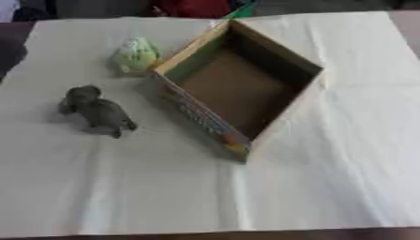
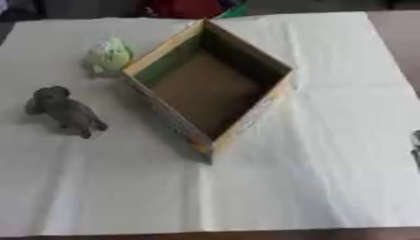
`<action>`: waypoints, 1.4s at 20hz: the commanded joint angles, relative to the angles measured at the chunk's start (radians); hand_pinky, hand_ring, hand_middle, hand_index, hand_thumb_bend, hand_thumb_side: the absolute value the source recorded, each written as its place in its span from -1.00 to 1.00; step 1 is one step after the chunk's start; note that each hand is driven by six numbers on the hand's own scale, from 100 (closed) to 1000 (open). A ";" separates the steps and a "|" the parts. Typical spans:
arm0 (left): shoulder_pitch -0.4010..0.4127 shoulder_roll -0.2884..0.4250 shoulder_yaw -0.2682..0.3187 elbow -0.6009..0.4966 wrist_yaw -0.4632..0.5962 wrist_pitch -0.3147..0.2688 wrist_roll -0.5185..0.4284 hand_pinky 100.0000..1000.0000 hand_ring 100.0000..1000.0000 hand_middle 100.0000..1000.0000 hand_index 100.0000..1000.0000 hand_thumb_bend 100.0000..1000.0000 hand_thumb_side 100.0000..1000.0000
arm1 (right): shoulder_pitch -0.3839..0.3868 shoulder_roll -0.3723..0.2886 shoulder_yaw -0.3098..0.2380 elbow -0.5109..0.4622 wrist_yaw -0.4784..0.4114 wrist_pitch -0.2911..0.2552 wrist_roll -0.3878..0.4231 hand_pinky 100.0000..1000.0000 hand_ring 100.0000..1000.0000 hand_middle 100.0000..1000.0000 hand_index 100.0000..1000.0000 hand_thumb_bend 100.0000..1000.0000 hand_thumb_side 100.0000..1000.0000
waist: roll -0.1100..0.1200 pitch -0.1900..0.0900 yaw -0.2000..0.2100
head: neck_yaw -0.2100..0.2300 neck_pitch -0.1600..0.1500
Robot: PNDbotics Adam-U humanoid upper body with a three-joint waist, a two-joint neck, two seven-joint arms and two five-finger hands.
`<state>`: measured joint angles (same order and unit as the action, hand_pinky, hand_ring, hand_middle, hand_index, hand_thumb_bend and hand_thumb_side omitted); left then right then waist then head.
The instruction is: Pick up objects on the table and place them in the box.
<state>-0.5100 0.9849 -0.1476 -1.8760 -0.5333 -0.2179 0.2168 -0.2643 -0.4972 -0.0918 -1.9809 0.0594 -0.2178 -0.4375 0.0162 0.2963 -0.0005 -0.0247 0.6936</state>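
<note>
Left eye view shows the cloth-covered surface [image 1: 328, 187] with the open cardboard box [image 1: 238, 89] at centre, still empty; a grey animal figure [image 1: 97, 111] lies at nine o'clock of it, long axis toward four o'clock, and a smaller pale green object [image 1: 135, 55] sits at ten o'clock, just beside the box wall. Neither hand is clearly visible; a dark sliver [image 2: 416, 147] at three o'clock in the right eye view may be the right hand, so I cannot tell its fingers' state. Both objects lie left of the box, favouring the left arm.
</note>
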 commanded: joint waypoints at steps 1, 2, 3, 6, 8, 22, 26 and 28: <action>-0.014 0.109 0.002 0.001 -0.046 -0.027 -0.046 0.01 0.54 0.59 0.92 0.59 1.00 | -0.014 -0.030 -0.001 -0.019 -0.004 -0.004 0.007 0.55 1.00 0.36 0.62 -1.00 0.91 | -0.004 -0.010 -0.004 | 0.011 -0.010; -0.012 0.132 0.004 -0.003 -0.060 -0.032 -0.060 0.01 0.55 0.59 0.93 0.58 1.00 | -0.017 -0.030 0.000 -0.019 -0.005 -0.005 0.008 0.55 1.00 0.36 0.62 -1.00 0.91 | -0.007 -0.006 -0.007 | 0.014 -0.013; -0.009 0.148 0.007 -0.007 -0.074 -0.035 -0.074 0.02 0.56 0.60 0.94 0.58 1.00 | -0.020 -0.030 0.001 -0.019 -0.005 -0.006 0.009 0.55 1.00 0.36 0.62 -1.00 0.91 | -0.009 -0.004 -0.009 | 0.016 -0.016; -0.006 0.156 -0.002 -0.006 -0.115 -0.040 -0.115 0.08 0.61 0.63 0.96 0.54 1.00 | -0.023 -0.029 0.003 -0.019 -0.006 -0.007 0.012 0.55 1.00 0.36 0.62 -1.00 0.91 | -0.012 0.004 -0.012 | 0.018 -0.026; -0.008 0.152 -0.016 0.003 -0.142 -0.045 -0.141 0.09 0.63 0.63 0.96 0.53 0.98 | -0.024 -0.029 0.004 -0.019 -0.006 -0.006 0.014 0.55 1.00 0.36 0.62 -1.00 0.91 | -0.012 0.007 -0.012 | 0.017 -0.030; -0.095 0.060 -0.145 0.145 -0.341 -0.172 -0.341 0.24 0.71 0.70 1.00 0.45 0.58 | -0.027 -0.022 0.009 -0.019 -0.009 -0.002 0.024 0.55 1.00 0.35 0.62 -1.00 0.92 | -0.014 0.012 -0.019 | 0.020 -0.036; -0.121 0.034 -0.163 0.159 -0.365 -0.212 -0.398 0.25 0.71 0.73 1.00 0.46 0.51 | -0.026 -0.020 0.010 -0.019 -0.008 -0.001 0.027 0.55 1.00 0.35 0.62 -1.00 0.92 | -0.013 0.013 -0.019 | 0.020 -0.037; -0.129 0.029 -0.162 0.157 -0.358 -0.216 -0.426 0.25 0.71 0.73 1.00 0.46 0.51 | -0.025 -0.020 0.010 -0.019 -0.008 -0.001 0.027 0.55 1.00 0.35 0.62 -1.00 0.92 | -0.013 0.013 -0.018 | 0.020 -0.037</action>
<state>-0.6236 0.9942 -0.3122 -1.7153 -0.8897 -0.4290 -0.1920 -0.2816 -0.4970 -0.0787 -1.9809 0.0554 -0.2182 -0.4131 0.0030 0.3263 -0.0186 -0.0063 0.6664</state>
